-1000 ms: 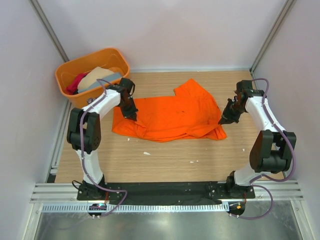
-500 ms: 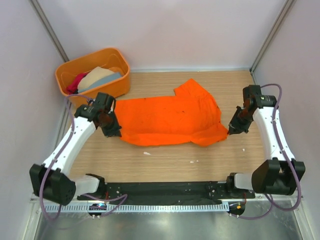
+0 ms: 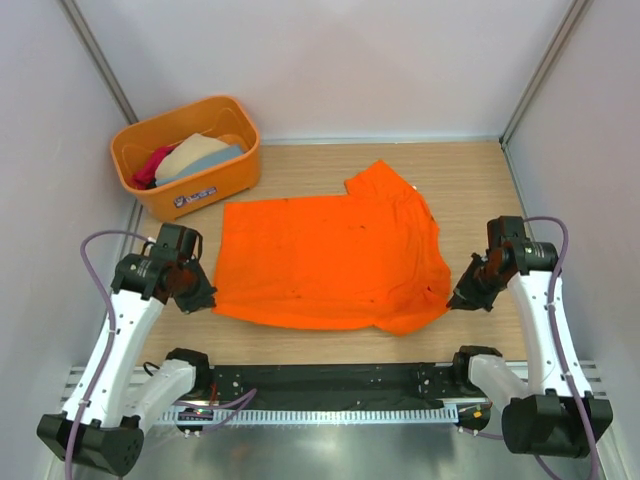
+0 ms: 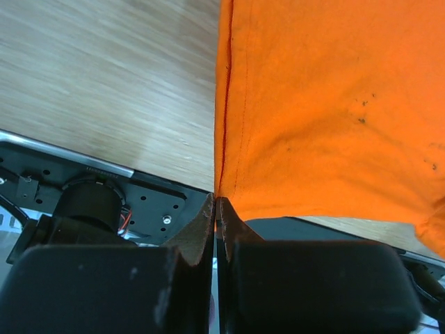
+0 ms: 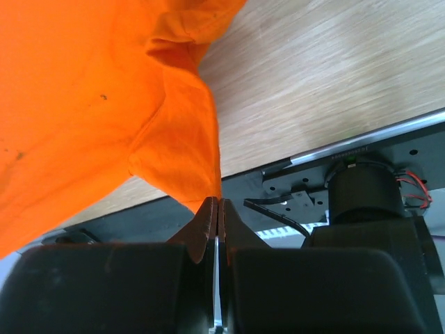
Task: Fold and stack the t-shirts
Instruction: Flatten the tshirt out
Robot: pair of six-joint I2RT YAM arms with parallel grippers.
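Matt orange cloth t-shirt [image 3: 330, 260] lies on a smooth wood-grain table [image 3: 470, 175] beside a glossy plastic tub [image 3: 230, 180].

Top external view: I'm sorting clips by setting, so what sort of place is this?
Probably a lab robot cell, not a home: plain white panels on aluminium posts enclose a wooden table, with the left arm and right arm bolted at its near edge, both holding an orange t-shirt.

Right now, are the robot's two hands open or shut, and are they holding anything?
Left gripper: shut, pinching the orange t-shirt at its edge.
Right gripper: shut, pinching the same t-shirt's edge.
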